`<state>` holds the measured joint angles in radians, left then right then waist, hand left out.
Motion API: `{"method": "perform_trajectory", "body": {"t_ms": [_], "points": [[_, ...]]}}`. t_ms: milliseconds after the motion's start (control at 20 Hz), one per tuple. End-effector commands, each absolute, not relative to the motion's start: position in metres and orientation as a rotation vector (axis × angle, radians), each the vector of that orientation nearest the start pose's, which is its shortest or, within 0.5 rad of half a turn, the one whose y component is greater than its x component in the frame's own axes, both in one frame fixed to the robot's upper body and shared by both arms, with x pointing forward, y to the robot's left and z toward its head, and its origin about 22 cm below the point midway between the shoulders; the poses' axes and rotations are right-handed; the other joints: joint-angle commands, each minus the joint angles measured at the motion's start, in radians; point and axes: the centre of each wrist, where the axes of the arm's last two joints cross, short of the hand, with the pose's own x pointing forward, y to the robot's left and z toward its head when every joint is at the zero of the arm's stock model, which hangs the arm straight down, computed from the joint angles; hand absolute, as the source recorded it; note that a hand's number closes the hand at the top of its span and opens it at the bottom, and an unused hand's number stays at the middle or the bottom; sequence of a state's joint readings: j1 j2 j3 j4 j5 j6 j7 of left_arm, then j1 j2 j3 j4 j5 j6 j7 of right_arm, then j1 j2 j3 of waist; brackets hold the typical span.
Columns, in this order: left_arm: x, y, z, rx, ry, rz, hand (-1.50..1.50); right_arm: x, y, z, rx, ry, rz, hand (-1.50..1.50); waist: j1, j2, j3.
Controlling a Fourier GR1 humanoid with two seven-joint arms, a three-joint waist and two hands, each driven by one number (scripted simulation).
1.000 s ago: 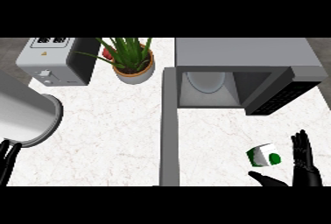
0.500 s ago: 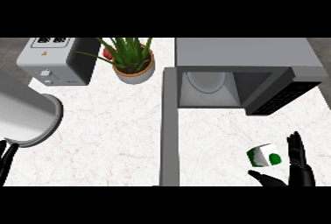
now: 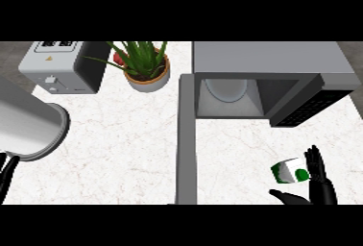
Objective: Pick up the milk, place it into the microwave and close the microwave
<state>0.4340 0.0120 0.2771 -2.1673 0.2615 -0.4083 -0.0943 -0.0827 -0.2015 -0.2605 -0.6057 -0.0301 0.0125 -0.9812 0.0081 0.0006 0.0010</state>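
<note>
Just left of my right hand (image 3: 320,183), the milk carton (image 3: 288,171) is sitting on the surface (image 3: 127,144); fingers are spread, thumb underneath, not curled yet. I'm working the grasp; next, closing, then lifting toward the open microwave (image 3: 269,77) ahead.

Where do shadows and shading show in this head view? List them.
Head view: light is flat and even, with no glare on the counter; the microwave cavity is shaded darker toward its right, with its plate pale inside; the plant casts little visible shadow; the milk beside the right hand is shaded greyer on its left face, edges slightly soft.
</note>
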Motion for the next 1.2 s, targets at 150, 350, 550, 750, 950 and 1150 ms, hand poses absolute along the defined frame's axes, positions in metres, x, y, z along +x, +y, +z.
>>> {"method": "perform_trajectory", "body": {"t_ms": [150, 350, 550, 750, 950, 1150], "points": [[0.127, 0.319, 0.071, -0.023, -1.913, -0.002, -1.50, 0.165, -0.353, -0.178, -0.354, -1.723, -0.106, -1.50, 0.002, 0.002, 0.001], [0.115, 0.323, 0.068, -0.045, -1.904, -0.010, -1.50, 0.179, -0.344, -0.175, -0.315, -1.745, -0.146, -1.50, 0.005, 0.001, 0.001], [0.120, 0.317, 0.081, -0.034, -1.907, -0.023, -1.50, 0.194, -0.340, -0.168, -0.208, -1.787, -0.218, 1.50, 0.002, 0.001, 0.001], [0.122, 0.315, 0.069, -0.037, -1.919, 0.014, -1.50, 0.188, -0.340, -0.170, -0.113, -1.844, -0.273, 1.50, -0.002, 0.000, 0.001], [0.120, 0.336, 0.067, -0.033, -1.910, -0.008, -1.50, 0.190, -0.327, -0.172, -0.110, -1.857, -0.319, 1.50, -0.001, 0.000, 0.000], [0.125, 0.324, 0.072, -0.043, -1.906, 0.001, -1.50, 0.200, -0.321, -0.167, 0.002, -1.860, -0.307, 1.50, -0.004, 0.000, 0.000]]}}
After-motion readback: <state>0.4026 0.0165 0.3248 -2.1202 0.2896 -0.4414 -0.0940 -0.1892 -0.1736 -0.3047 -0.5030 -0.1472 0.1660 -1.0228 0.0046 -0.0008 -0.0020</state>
